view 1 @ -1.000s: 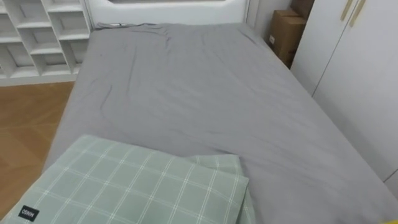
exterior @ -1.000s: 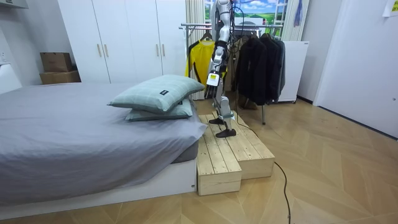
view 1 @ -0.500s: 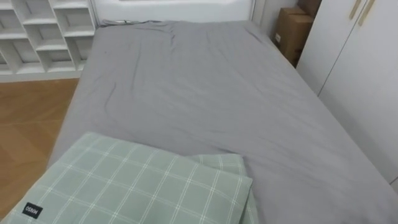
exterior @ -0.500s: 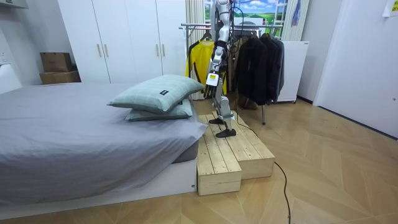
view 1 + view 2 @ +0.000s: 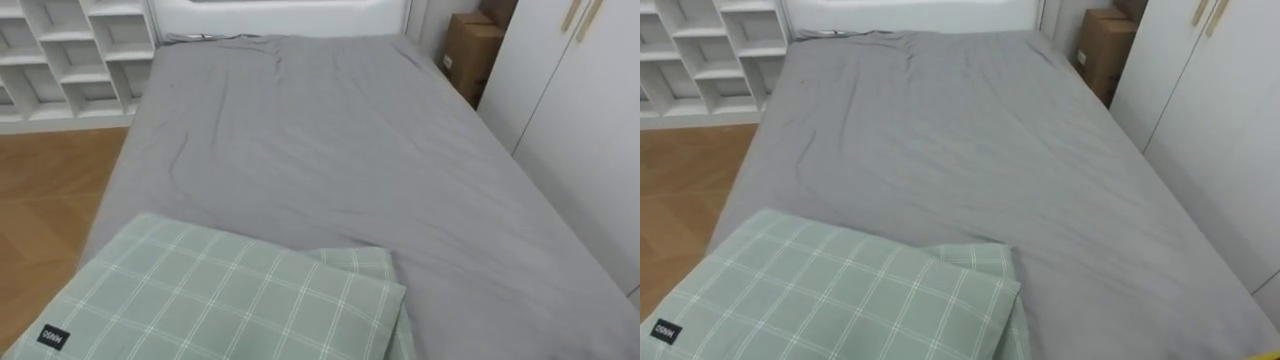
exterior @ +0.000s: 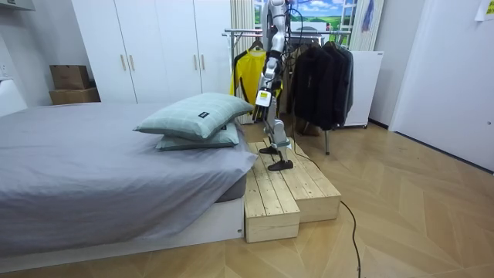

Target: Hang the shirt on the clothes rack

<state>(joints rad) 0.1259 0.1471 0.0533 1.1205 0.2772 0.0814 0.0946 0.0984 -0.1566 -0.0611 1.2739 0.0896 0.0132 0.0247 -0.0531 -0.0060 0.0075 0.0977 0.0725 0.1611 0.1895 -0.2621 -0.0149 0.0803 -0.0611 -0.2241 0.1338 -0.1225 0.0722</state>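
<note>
I stand on a low wooden platform (image 6: 284, 193) at the pillow end of the bed, facing along it, with a clothes rack (image 6: 251, 33) at my right side. A yellow garment (image 6: 248, 73) and several dark jackets (image 6: 316, 81) hang on the rack. My left hand (image 6: 263, 105) hangs at my side, toward the room camera, and is too small to read. The eye views look down on the grey bed sheet (image 5: 330, 150) and a green checked pillow (image 5: 230, 295).
The green checked pillow (image 6: 197, 114) lies on a second one on the bed (image 6: 93, 170). White wardrobes (image 5: 575, 110) run along my right, with cardboard boxes (image 5: 468, 50) beyond. White cube shelves (image 5: 70, 50) stand far left over wood floor (image 5: 45, 200).
The eye view has shifted slightly, which is the camera's own movement. Nothing in the room has visibly moved.
</note>
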